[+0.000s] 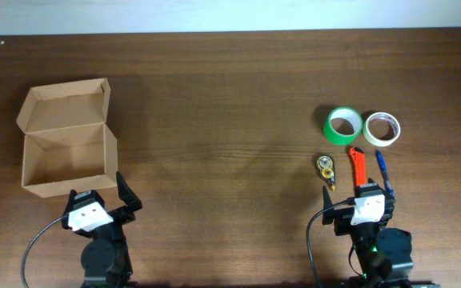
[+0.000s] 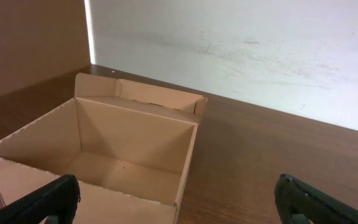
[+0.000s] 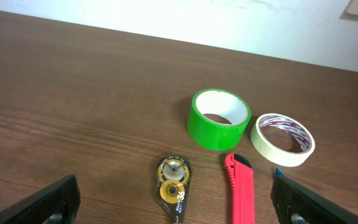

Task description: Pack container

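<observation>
Packing hinges on a left-right split: the box [image 1: 64,148] lies by the left tool [image 1: 101,196], the loose items by the right tool [image 1: 366,192].
Open and empty, the box sits at the left of the worktop [image 1: 230,96], its lid flap folded back on the far side, just beyond the left tool, which is spread and holds nothing. The right tool, likewise spread and empty, faces a green tape roll [image 1: 344,126], a white tape roll [image 1: 382,128], a red knife [image 1: 357,164], a blue pen [image 1: 380,164] and a small tape dispenser [image 1: 325,167], all well apart from the box. Knife and pen run near to far, so the right arm seems nearer for a first pick, with the carry going leftward.
</observation>
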